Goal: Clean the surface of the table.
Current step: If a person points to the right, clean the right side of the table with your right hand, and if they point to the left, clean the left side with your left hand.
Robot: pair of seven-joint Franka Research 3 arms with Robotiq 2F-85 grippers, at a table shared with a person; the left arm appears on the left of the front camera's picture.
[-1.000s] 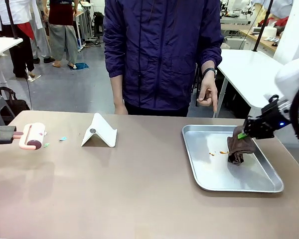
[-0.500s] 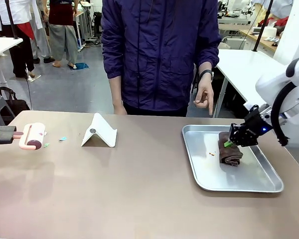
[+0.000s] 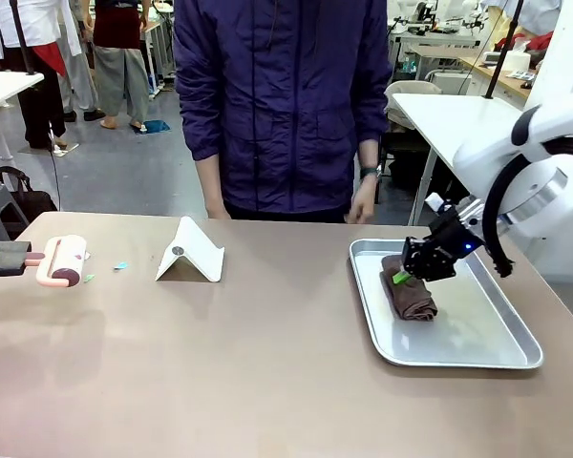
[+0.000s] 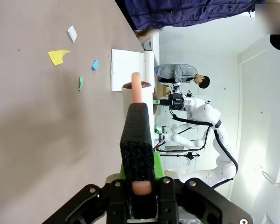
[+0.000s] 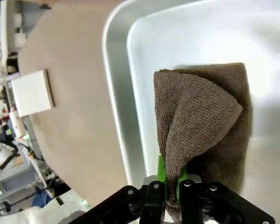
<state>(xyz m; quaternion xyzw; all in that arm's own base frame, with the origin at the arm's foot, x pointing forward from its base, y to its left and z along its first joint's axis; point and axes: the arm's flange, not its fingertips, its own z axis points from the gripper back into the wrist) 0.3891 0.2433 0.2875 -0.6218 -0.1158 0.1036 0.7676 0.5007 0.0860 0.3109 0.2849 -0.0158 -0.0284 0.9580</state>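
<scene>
The brownish table (image 3: 248,363) stretches across the front view. At its left edge my left gripper (image 3: 2,256) is shut on the pink handle of a lint roller (image 3: 67,260), whose roll is held above the table near small paper scraps (image 3: 121,265). The left wrist view shows the roller (image 4: 137,91) beyond my gripper (image 4: 138,116), with yellow (image 4: 58,56), white, blue and green scraps on the table (image 4: 32,140). At the right, my right gripper (image 3: 406,275) is shut on a brown cloth (image 3: 411,298) lying in the silver tray (image 3: 458,351). In the right wrist view, the cloth (image 5: 200,116) bunches up into my gripper (image 5: 171,179).
A folded white stand (image 3: 191,253) sits behind the table's middle left. A person in a dark blue jacket stands at the far edge, one hand (image 3: 360,206) hanging near the tray's back corner. The tray (image 5: 115,93) lies close to the table's right edge.
My right gripper has dragged the cloth leftward across the tray, and the orange spots there are gone. The person's hand has dropped and shifted left. My left arm has stayed put.
</scene>
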